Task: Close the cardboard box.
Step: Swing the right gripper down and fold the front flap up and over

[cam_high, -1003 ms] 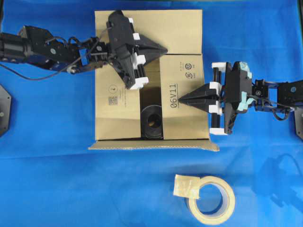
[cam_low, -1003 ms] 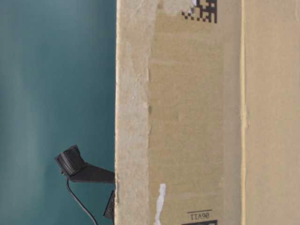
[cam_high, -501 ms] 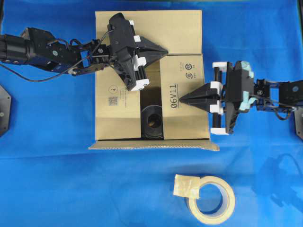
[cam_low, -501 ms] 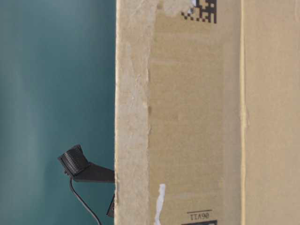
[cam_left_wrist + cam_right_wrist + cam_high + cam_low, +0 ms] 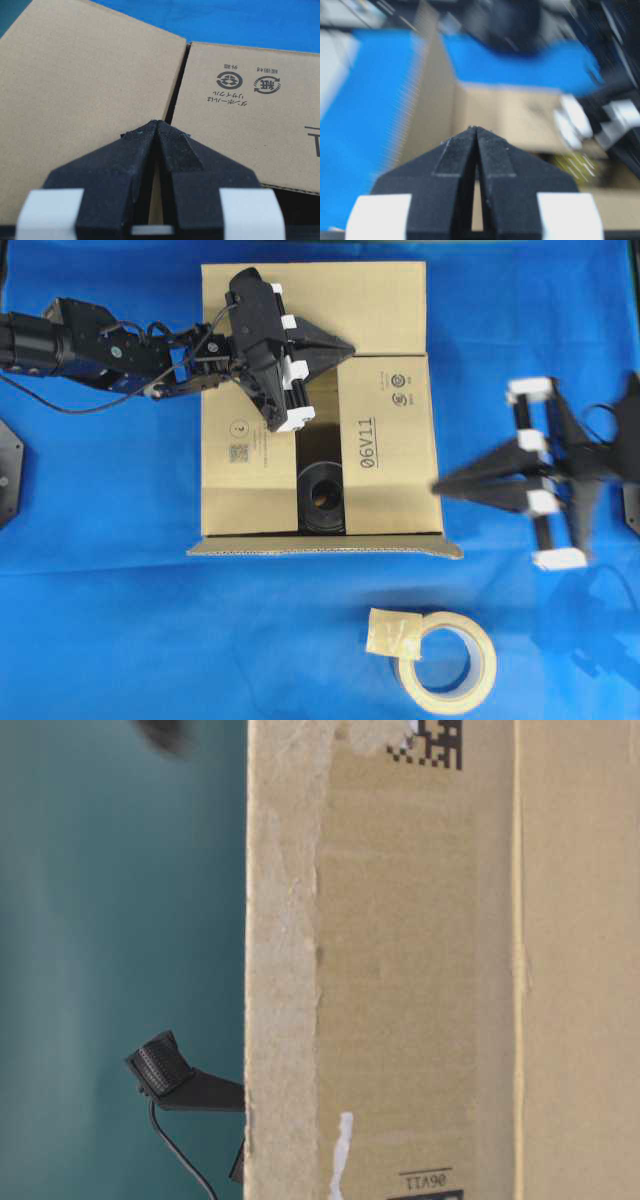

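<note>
The cardboard box lies mid-table. Its far flap and both side flaps are folded down. A dark gap between the side flaps shows a black round object inside. The near flap stands up and fills the table-level view. My left gripper is shut and empty, its tip over the seam between the far flap and the printed side flap, as the left wrist view shows. My right gripper is shut, empty and motion-blurred, just off the box's right edge; it shows in the right wrist view.
A roll of tan tape with a loose paper piece lies on the blue cloth in front of the box. Blue cloth surrounds the box on all sides. A black arm part shows left of the flap at table level.
My right gripper has pulled back to the right, off the printed side flap and past the box's edge. The left gripper has barely moved. The flaps stay as they were.
</note>
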